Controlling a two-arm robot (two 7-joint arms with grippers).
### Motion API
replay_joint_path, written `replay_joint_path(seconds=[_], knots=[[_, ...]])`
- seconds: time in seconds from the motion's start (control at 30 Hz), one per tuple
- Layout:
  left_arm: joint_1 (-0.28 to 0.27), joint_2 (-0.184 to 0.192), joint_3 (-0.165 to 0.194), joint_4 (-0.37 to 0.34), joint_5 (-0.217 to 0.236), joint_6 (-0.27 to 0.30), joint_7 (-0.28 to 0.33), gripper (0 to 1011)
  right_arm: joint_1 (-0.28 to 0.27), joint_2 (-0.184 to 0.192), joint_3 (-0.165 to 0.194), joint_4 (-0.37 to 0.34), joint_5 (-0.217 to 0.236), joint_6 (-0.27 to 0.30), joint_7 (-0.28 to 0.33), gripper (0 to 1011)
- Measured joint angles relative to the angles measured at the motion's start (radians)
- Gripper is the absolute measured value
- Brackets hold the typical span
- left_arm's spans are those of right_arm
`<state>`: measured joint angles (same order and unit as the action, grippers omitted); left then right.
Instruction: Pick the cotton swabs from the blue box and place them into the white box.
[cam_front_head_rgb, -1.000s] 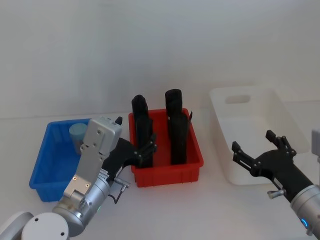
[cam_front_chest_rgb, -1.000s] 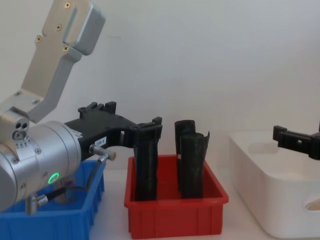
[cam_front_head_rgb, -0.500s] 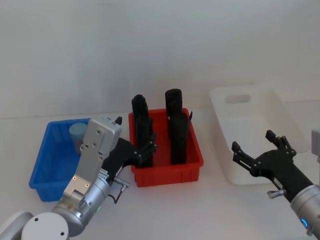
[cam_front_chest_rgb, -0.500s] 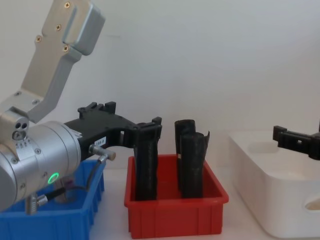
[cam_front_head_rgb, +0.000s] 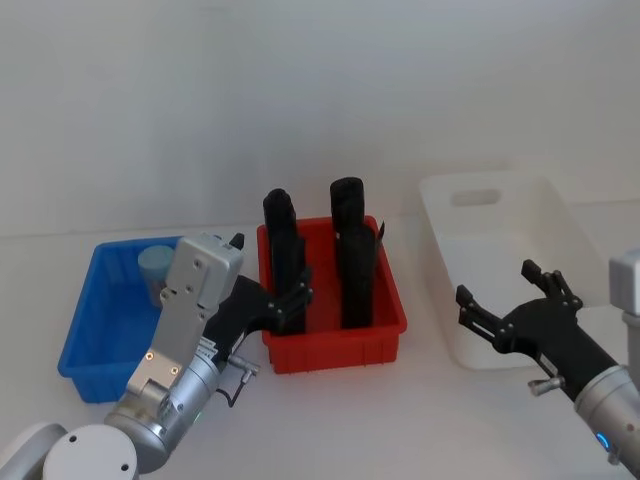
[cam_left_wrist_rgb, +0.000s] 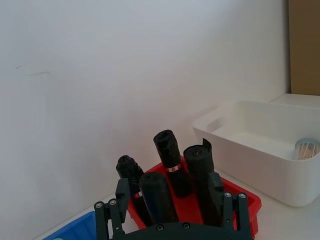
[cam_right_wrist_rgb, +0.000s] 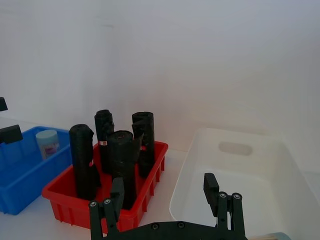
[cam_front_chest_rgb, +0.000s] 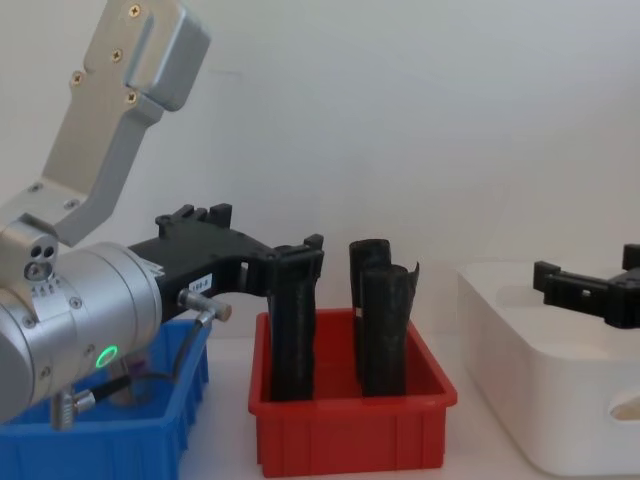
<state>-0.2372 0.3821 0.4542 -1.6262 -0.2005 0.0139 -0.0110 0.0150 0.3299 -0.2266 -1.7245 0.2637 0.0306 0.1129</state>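
Jaws on both grippers stand apart and empty. One cotton swabs jar (cam_front_head_rgb: 155, 266) stands upright at the far end of the blue box (cam_front_head_rgb: 85, 350). Judged light, rigid and smooth-walled; best gripped across the body, below the lid. Left gripper (cam_front_head_rgb: 287, 303) hovers just right of that box; right gripper (cam_front_head_rgb: 497, 300) hovers at the near left edge of the white box (cam_front_head_rgb: 500, 250).

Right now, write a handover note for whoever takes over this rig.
Left gripper: open, empty, by the red bin's near left corner, beside the blue box.
Right gripper: open, empty, over the white box's near rim.
Done: one cotton swab jar is in the white box.
Left: second cotton swab jar waits in the blue box's far corner.
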Motion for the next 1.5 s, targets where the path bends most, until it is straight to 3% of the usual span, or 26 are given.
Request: replay_joint_path(seconds=[0.3, 0.63, 0.9, 0.97, 1.5], knots=[[0.0, 0.0, 0.0, 0.0, 0.0, 0.0, 0.0, 1004, 0.079, -0.026, -0.005, 0.103, -0.043, -0.017, 0.074, 1001], [0.0, 0.0, 0.0, 0.0, 0.0, 0.0, 0.0, 1004, 0.211, -0.076, -0.018, 0.278, -0.096, -0.057, 0.18, 1001], [0.0, 0.0, 0.0, 0.0, 0.0, 0.0, 0.0, 1004, 0.353, -0.133, -0.037, 0.48, -0.144, -0.103, 0.278, 1001], [0.0, 0.0, 0.0, 0.0, 0.0, 0.0, 0.0, 1004, 0.365, -0.138, -0.039, 0.498, -0.149, -0.108, 0.287, 1001], [0.0, 0.0, 0.0, 0.0, 0.0, 0.0, 0.0, 1004, 0.616, -0.243, -0.081, 0.895, -0.209, -0.207, 0.397, 1001]])
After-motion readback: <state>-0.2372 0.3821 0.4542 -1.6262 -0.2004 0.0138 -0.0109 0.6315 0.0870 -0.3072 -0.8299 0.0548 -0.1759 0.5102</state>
